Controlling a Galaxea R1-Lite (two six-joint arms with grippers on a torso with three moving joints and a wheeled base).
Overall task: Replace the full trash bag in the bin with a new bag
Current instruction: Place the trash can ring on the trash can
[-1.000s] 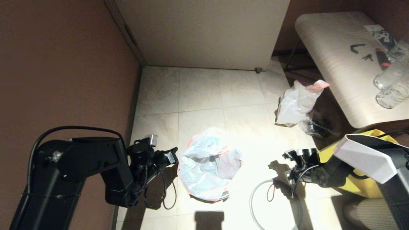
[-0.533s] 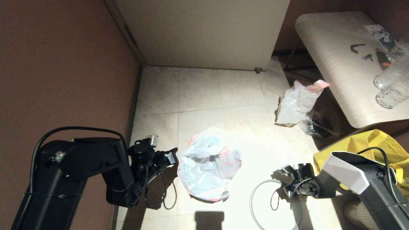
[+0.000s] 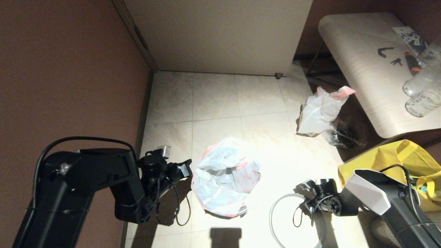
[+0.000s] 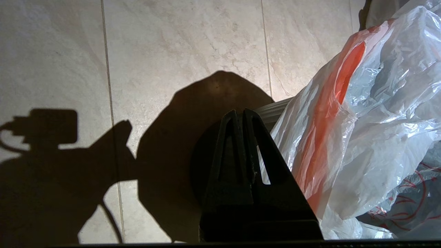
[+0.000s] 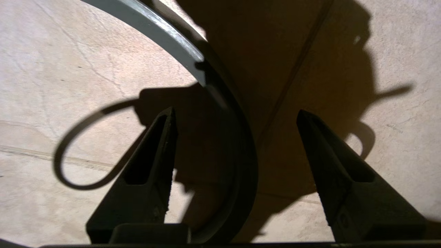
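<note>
The bin (image 3: 225, 210) sits low in the middle of the head pic, on the floor (image 3: 213, 100). The new bag (image 3: 224, 175) with the red drawing is draped over its top, so only a bit of black shows at the bottom. The full trash bag (image 3: 318, 112) is out already; it sits at the upper right of the pic, by the leg of the bench (image 3: 365, 65), w/ a small clear bag (image 3: 336, 136) just below it.

The grey ring (image 3: 275, 213) is off the bin. It lies flat on the floor at the bottom, right of the bin. The right gripper (image 3: 305, 198) hangs low over its far edge. Its fingers (image 5: 148, 172) are wide apart, holding nothing, and the ring's curve (image 5: 193, 65) runs btw them in the right wrist pic. The left gripper (image 3: 186, 168) waits just left of the bag, fingers (image 4: 237, 151) pressed tight together, nothing in them.

The step looks like: grab the ring & push it back on the bin to pin the bag. To do it well, go down till one finger is inside the ring and one outside, then close. The ring is thin and flat on the tile, so go low or it may slip out. Lift it level. Put it straight over the bin top so the bag's edge gets caught all round, not just one side.

A yellow tote (image 3: 396, 155) sits at the right edge.
</note>
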